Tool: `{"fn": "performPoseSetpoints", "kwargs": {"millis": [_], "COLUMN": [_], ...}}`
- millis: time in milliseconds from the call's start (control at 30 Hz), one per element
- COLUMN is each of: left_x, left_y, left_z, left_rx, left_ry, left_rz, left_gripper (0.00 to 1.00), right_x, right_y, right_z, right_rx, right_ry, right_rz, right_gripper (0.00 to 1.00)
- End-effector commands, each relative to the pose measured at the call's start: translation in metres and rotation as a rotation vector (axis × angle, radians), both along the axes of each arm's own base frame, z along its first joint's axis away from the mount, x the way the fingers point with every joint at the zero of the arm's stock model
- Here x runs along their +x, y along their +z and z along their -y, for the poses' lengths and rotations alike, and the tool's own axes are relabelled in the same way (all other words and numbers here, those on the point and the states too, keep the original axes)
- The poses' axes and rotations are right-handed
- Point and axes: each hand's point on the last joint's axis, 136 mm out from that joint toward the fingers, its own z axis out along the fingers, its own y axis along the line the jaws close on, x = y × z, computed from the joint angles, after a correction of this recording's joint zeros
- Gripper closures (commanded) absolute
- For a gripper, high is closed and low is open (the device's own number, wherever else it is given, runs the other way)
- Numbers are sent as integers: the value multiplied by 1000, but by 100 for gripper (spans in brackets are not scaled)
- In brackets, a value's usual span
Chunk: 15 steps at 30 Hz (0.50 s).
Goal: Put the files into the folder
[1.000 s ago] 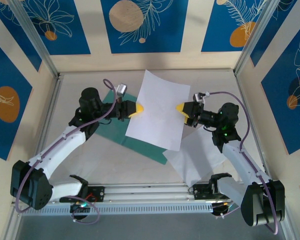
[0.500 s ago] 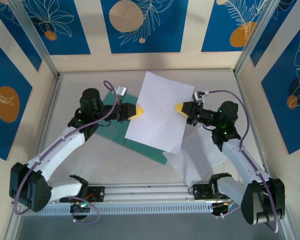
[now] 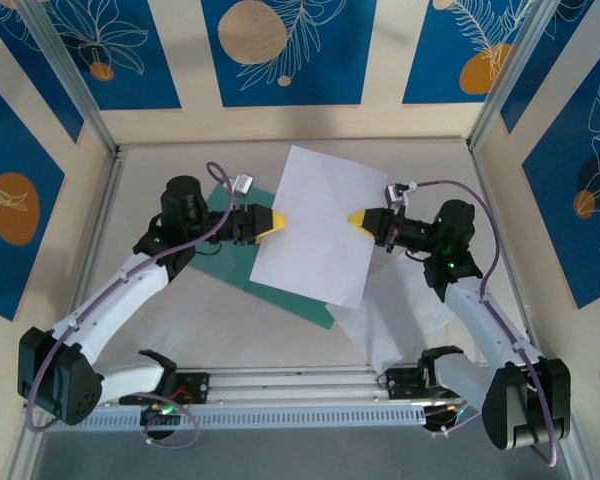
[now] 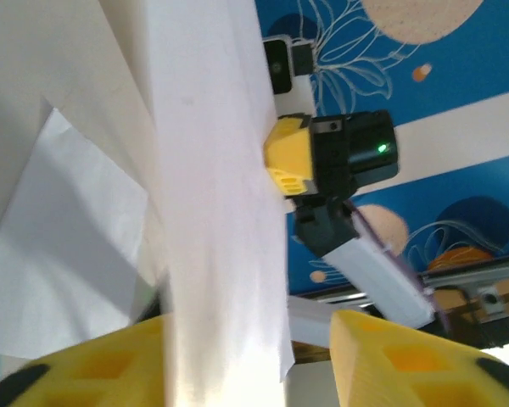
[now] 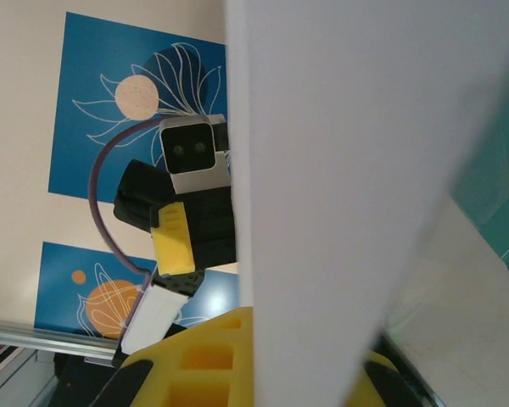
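One white sheet (image 3: pixel 318 222) hangs in the air between both grippers, over the teal-green folder (image 3: pixel 230 262), which lies flat on the table and is partly covered by it. My right gripper (image 3: pixel 358 219) is shut on the sheet's right edge (image 5: pixel 339 170). My left gripper (image 3: pixel 273 222) is at the left edge. In the left wrist view the sheet (image 4: pixel 212 212) lies against one yellow finger (image 4: pixel 93 369), with a clear gap to the other finger (image 4: pixel 407 365), so this gripper is open. The second white sheet (image 3: pixel 392 318) lies flat on the table at the right.
Aluminium posts and patterned walls (image 3: pixel 280 50) close the table in on three sides. A rail (image 3: pixel 300 385) with the arm bases runs along the near edge. The folder's green (image 5: pixel 492 186) shows past the held sheet in the right wrist view.
My right gripper has just closed on the sheet's edge. The left arm has barely moved.
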Motion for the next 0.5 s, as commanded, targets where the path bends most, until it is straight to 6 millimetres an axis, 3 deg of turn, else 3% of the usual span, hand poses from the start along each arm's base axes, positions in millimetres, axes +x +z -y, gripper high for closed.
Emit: {"fn": "performPoseSetpoints", "kwargs": {"millis": [0, 100, 200, 300, 400, 467], "left_x": [5, 20, 35, 48, 54, 52], "left_y": [4, -26, -61, -97, -135, -156], "left_z": [-6, -25, -50, -69, -70, -61], "left_rx": [53, 238, 483, 660, 740, 739], "left_ry": [43, 154, 258, 310, 283, 233], "left_rz": [57, 34, 45, 50, 10, -17], "left_gripper": [33, 19, 12, 10, 11, 15], "right_x": [-7, -10, -14, -17, -17, -16], "right_y": [12, 3, -8, -20, -34, -42], "right_z": [2, 10, 22, 32, 40, 45], "right_rx": [-42, -139, -274, -369, -438, -481], "right_ry": [-4, -52, -104, -134, -153, -169], "right_rz": [48, 15, -16, -54, -107, -139], "right_gripper": [97, 97, 97, 97, 98, 99]}}
